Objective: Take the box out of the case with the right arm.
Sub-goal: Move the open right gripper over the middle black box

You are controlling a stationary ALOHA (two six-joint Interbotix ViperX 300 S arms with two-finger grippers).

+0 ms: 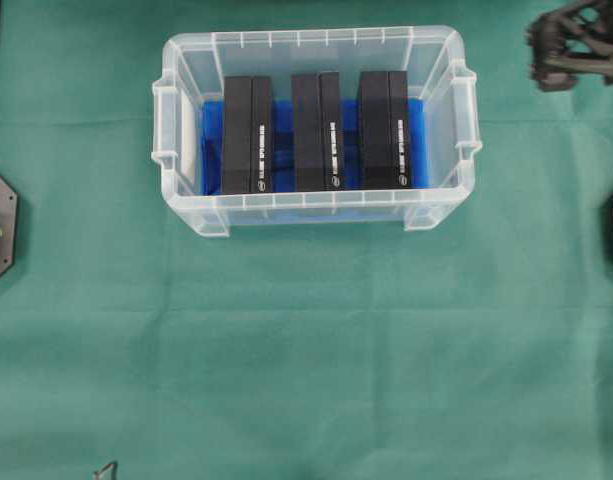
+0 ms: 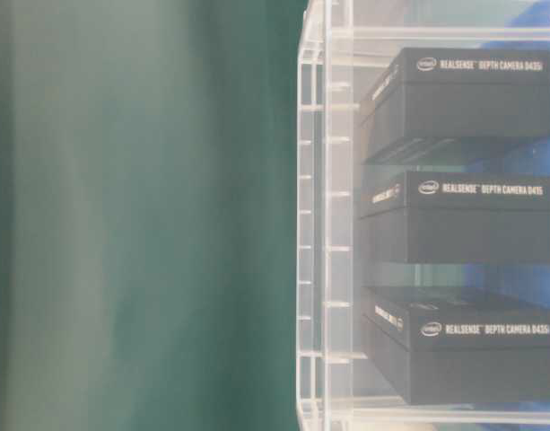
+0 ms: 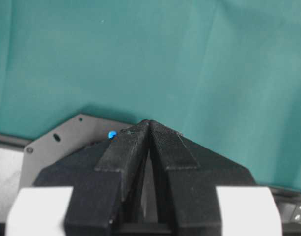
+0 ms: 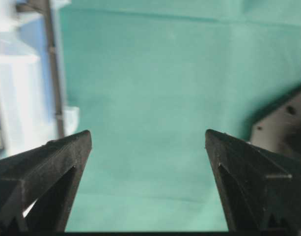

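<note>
Overhead, right gripper (image 4: 148, 140) spread; case (image 1: 441, 205) apart

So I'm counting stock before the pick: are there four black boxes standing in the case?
No, the overhead view shows three black boxes standing side by side inside the clear case.

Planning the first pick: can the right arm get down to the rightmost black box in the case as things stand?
Probably yes. The case has no lid, the rightmost black box stands upright with its top exposed, and the right gripper, jaws wide open, hovers just outside that end. The gaps beside the box look narrow, though.
</note>
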